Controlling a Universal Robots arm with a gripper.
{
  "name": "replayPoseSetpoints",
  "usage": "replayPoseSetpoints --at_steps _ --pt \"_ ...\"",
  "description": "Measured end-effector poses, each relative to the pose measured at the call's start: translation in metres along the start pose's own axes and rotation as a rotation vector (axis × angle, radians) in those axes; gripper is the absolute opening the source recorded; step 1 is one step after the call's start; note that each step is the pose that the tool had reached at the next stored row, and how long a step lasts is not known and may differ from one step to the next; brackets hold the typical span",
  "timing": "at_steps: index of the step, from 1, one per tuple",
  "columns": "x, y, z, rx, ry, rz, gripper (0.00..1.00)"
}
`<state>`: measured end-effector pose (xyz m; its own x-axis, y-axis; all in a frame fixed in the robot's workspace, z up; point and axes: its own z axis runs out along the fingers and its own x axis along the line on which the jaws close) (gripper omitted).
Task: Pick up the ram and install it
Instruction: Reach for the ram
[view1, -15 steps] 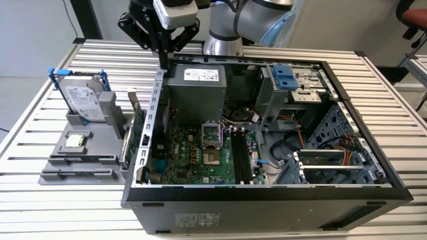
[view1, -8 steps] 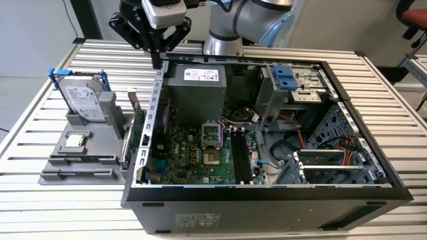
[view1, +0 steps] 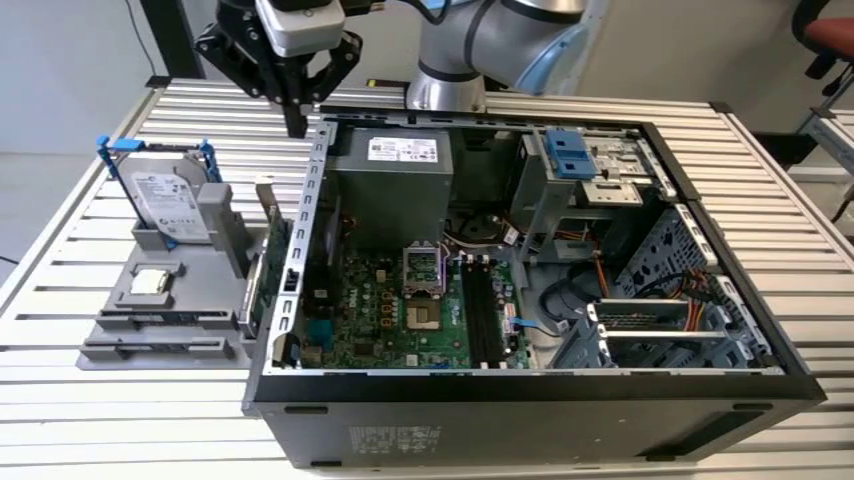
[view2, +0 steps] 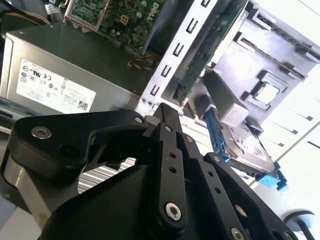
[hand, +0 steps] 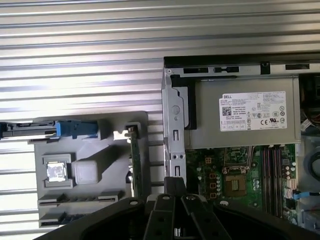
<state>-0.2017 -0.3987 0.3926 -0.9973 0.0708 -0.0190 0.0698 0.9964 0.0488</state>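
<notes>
Hand (view1: 295, 122): fingers pressed together, empty, above rear corner of case (view1: 534, 420), touching nothing. Exterior view: ram (view1: 251, 285) is thin strip on edge in grey holder (view1: 160, 345) on desk (view1: 80, 410), just beside card (view1: 282, 270). First wrist view: boards edge-on, ram hard to tell from card.

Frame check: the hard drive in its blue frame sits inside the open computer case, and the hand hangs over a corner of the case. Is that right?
Not quite. The hard drive in its blue frame stands on the grey fixture outside the computer case, on the exterior view's left, as the exterior view shows. The hand does hang over a corner of the case.
</notes>
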Motion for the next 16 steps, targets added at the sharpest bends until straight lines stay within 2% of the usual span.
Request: replayPoseSetpoints --at_steps 7,16 --pt "0.0122 -0.0008 -0.0003 0.0001 0.0001 0.000 0.00" --pt "0.0234 -0.0016 -0.0005 0.0000 0.0000 0.000 0.00"
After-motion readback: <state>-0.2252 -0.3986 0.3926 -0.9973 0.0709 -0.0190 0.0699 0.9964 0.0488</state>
